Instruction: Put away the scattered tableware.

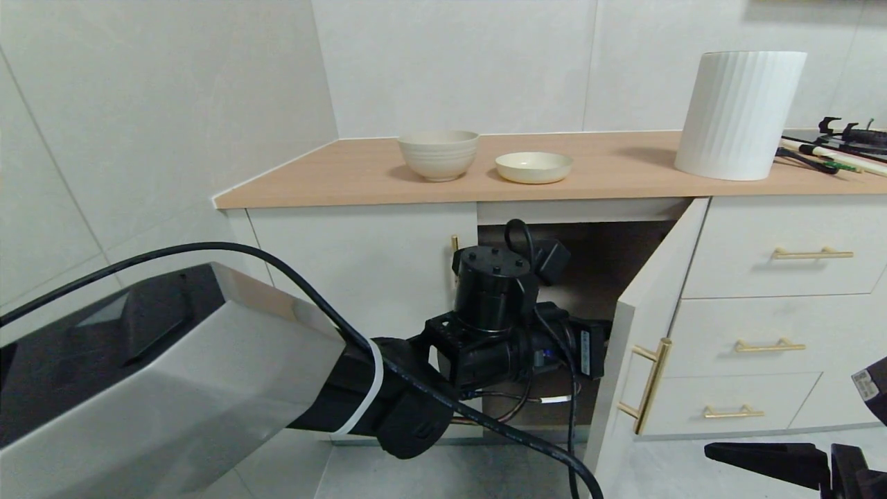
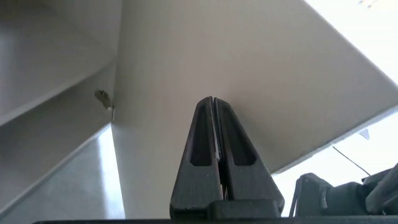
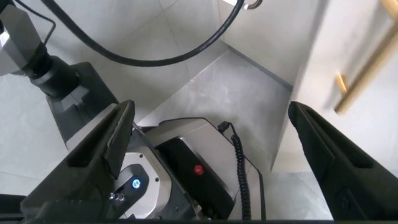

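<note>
A cream bowl [image 1: 438,154] and a shallow cream plate [image 1: 533,167] stand side by side on the wooden counter [image 1: 332,177]. Below them the cupboard door [image 1: 644,326] hangs open, and my left arm's wrist [image 1: 495,312] sits in that opening. In the left wrist view my left gripper [image 2: 212,99] is shut with nothing between its fingers, pointing at a pale cupboard panel [image 2: 261,68]. My right gripper [image 3: 210,106] is open wide and empty, low beside the open door over the floor.
A tall white ribbed container [image 1: 739,114] stands on the counter's right part, with dark utensils [image 1: 838,149] beyond it. Drawers with gold handles [image 1: 811,254] fill the right side. A tiled wall closes off the left. The door's gold handle [image 1: 650,384] juts toward me.
</note>
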Robot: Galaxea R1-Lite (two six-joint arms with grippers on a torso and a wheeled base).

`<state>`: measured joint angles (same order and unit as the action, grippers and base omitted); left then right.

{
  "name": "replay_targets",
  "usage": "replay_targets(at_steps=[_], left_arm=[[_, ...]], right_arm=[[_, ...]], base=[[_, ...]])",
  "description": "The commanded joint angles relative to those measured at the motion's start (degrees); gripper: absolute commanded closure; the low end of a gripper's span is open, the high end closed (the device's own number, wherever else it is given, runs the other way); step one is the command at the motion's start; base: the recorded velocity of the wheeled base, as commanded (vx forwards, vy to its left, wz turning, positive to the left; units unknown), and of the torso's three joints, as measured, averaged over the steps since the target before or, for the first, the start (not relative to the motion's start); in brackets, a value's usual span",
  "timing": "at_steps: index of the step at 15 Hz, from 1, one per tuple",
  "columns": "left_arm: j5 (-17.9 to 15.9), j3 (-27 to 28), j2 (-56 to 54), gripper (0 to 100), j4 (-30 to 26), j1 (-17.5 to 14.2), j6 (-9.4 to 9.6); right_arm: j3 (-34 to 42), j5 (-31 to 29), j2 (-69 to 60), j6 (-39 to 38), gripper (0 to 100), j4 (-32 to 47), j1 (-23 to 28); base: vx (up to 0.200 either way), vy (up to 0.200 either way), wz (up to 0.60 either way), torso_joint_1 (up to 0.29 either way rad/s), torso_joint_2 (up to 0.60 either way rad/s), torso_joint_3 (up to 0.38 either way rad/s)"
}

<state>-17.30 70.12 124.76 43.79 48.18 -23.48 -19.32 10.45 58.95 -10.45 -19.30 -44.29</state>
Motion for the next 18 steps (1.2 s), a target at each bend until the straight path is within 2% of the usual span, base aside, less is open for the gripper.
replay_targets(at_steps=[1,2,6,7,9,11,14,15,16,17,18], left_arm=[[-0.02,-0.16,0.05,100,0.07,-0.01,-0.08],[-0.02,0.19,0.66,100,0.16,-0.10,-0.08],[-0.02,2.57,2.51,100,-0.02,-0.89,-0.08],[0.34,5.03,4.62,100,-0.37,-0.98,-0.69],[2.44,6.52,5.93,100,-0.63,-0.89,-2.89],[3.41,5.82,5.23,100,-0.55,-0.01,-2.89],[3.06,5.20,2.24,100,-0.02,6.40,-2.71],[1.57,4.85,0.22,100,-0.11,12.64,-2.80],[1.21,3.97,-1.10,100,-0.02,16.33,-2.71],[1.21,1.42,-3.21,100,0.24,16.77,-2.45],[1.21,-1.39,-5.05,100,0.86,15.81,-2.54]], right_arm=[[-0.01,0.01,0.11,-0.01,0,-0.04,-0.01],[-0.01,0.01,0.11,-0.01,0,0.05,-0.01],[0.07,0.10,0.11,-0.01,0,-0.04,-0.01],[0.07,0.01,0.20,-0.01,0,-0.04,-0.01],[0.07,0.10,0.20,-0.01,0,0.05,-0.01],[0.07,0.10,-0.07,-0.01,0,-0.04,-0.01],[0.43,3.79,-2.97,-0.10,0,-0.04,-1.06],[0.51,7.75,-5.69,-0.01,0,-0.04,-1.06],[0.51,9.33,-7.36,-0.01,0,-0.04,-1.06],[0.43,9.94,-8.42,-0.01,0,-0.04,-1.06],[0.51,9.94,-8.42,-0.01,0,0.05,-1.06]], base=[[-0.200,0.000,0.00,-0.002,0.01,0.012],[-0.200,0.000,0.00,0.002,0.00,-0.002],[0.000,0.000,0.00,0.000,0.00,0.000],[0.000,0.000,0.00,0.000,0.00,0.000],[0.000,0.000,0.00,0.000,0.00,0.000],[0.000,0.000,0.00,0.000,0.00,0.000],[0.000,0.000,0.00,0.000,0.00,0.000],[0.000,0.000,0.00,0.000,0.00,0.000],[0.000,0.000,0.00,0.000,0.00,0.000],[0.000,0.000,0.00,0.000,0.00,0.000],[0.000,0.000,0.00,0.000,0.00,0.000]])
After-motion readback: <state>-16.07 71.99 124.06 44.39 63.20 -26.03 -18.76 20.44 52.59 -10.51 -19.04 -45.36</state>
